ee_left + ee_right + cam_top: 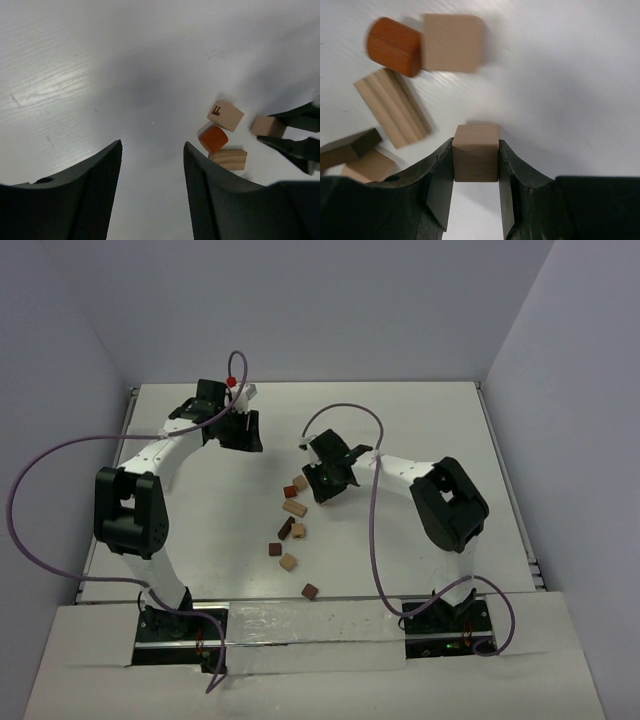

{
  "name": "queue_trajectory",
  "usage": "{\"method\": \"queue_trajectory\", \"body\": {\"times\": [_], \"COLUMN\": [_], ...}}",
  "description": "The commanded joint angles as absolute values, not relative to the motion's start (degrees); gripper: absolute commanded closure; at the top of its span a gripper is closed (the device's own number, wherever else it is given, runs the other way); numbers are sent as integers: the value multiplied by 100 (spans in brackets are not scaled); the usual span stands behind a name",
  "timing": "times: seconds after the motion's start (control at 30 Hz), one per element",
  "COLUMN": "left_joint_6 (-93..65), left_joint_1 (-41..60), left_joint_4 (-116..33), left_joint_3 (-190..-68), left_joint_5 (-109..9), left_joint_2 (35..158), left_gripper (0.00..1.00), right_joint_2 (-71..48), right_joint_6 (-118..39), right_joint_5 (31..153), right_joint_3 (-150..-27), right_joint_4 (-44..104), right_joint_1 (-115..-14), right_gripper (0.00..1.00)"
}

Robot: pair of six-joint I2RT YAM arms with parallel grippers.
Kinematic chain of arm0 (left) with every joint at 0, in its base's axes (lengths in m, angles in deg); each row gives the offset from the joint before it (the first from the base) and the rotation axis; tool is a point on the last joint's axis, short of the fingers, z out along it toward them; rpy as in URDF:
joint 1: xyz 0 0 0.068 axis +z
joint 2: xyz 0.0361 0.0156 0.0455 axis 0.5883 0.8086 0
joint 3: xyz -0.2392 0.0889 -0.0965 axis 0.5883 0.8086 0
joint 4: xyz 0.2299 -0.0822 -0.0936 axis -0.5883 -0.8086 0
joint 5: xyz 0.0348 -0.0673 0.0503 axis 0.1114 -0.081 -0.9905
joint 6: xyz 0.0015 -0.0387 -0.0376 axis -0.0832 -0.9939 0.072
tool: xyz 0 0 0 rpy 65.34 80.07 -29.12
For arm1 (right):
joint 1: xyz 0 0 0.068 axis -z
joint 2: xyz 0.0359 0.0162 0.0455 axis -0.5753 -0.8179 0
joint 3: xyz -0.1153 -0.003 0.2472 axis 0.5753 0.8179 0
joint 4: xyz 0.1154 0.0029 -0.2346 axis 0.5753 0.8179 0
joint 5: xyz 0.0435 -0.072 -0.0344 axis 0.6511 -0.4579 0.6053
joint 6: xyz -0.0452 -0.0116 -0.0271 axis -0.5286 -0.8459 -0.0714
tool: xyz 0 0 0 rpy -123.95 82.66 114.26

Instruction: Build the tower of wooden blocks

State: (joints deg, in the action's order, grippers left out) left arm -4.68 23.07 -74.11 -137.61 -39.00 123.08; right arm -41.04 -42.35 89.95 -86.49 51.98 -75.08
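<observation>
A pale tan cube point(475, 157) sits on the white counter point(420, 420), clamped on both side faces by the right end effector point(476, 150), whose jaws are narrowed flat against it.

In the right wrist view, a second pale cube point(452, 42) lies at 12 o'clock from it, apart from it. That cube touches a reddish-brown block point(395, 46) at 11 o'clock. A tan bar point(392, 107) lies slantwise at 10 o'clock, close to the left-hand finger. A dark brown bar point(347, 147) rests at 9 o'clock, partly over another tan block point(367, 167).

From above, a trail of loose blocks point(289, 561) runs toward 6 o'clock, near the arm bases.

The left end effector point(152, 150) hangs at 10 o'clock of the cluster, its jaws wide, with only counter between them.
</observation>
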Motion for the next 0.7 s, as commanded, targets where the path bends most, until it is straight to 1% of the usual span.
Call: {"method": "queue_trajectory", "body": {"times": [0.0,0.13,0.23,0.3,0.4,0.5,0.67], "left_joint_6": [-290,-238,-141,-76,142,417,656], "left_joint_1": [1734,1191,1028,971,833,685,631], "left_joint_4": [-7114,-7061,-7187,-7282,-7405,-7589,-7860], "left_joint_3": [-14179,-14441,-14857,-14982,-15047,-14990,-15089], "left_joint_5": [-4187,-4585,-4280,-4085,-3768,-3592,-3554], "left_joint_2": [12605,12989,13423,13569,13660,13661,13829], "left_gripper": [41,41,41,39,30,25,24], "right_joint_2": [-3179,-2848,-2683,-2610,-2577,-2625,-2768], "right_joint_6": [-3774,-3641,-3607,-3603,-3608,-3570,-3428], "right_joint_5": [9127,9209,9295,9312,9299,9349,9435], "right_joint_3": [-8361,-8150,-8038,-7980,-7923,-7944,-8095], "right_joint_4": [5132,5213,5257,5277,5258,5265,5356], "right_joint_1": [-6796,-6231,-6050,-5981,-5915,-5831,-5708], "right_gripper": [100,100,100,100,100,100,100]}}
